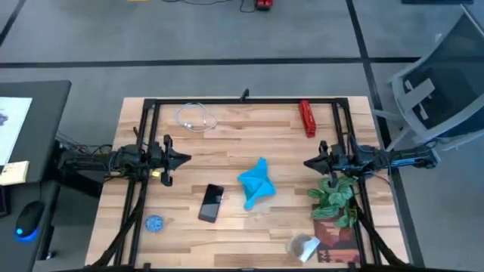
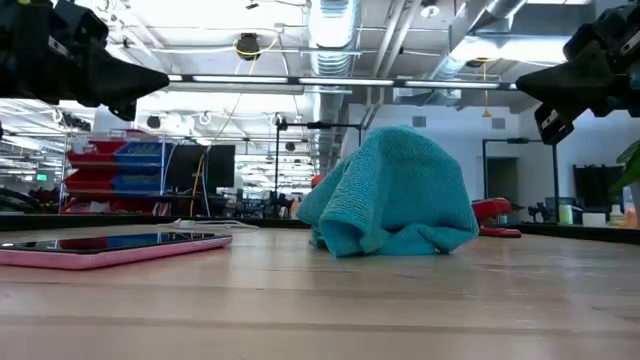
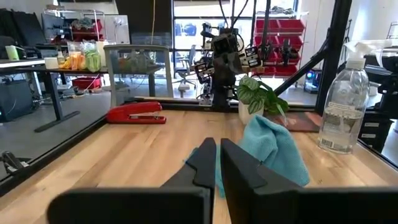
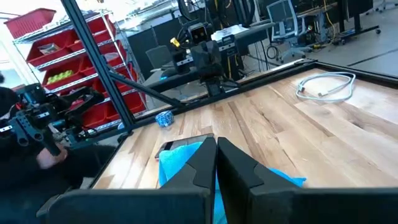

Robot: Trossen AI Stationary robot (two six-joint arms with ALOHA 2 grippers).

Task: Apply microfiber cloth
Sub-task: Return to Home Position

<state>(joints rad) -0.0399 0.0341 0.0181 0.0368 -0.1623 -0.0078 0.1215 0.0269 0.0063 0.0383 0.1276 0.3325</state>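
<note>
**Cloth.** The microfiber cloth [image 1: 255, 187] lies crumpled in a heap at the centre of the high view. It rests on the desk [image 1: 227, 140], just right of the phone [image 1: 211, 202] and apart from it.

**Handling.** It is judged soft, light and limp, so it will drape and trail when lifted. The best hold is the raised peak of the heap, which the low view shows standing well proud of the surface. A pinch at a flat edge risks scraping the wood.

**Arms.** The left pincer [image 1: 184, 159] hangs at centre left and the right pincer [image 1: 308, 162] at centre right. Both are clear of the desk, with fingers drawn nearly together and holding nothing.

**Surface.** The desk is smooth pale wood planks. It appears dry, though the view is too coarse to rule out a spray film.

**Other items.**
- A stapler [image 1: 307, 118] lies at upper right.
- A cable [image 1: 197, 118] lies at upper centre-left.
- A plant [image 1: 336, 198] stands at lower right.

**Room.** It is an open workshop with red bin shelving [image 3: 273, 37] and an office chair [image 1: 435, 83].
</note>
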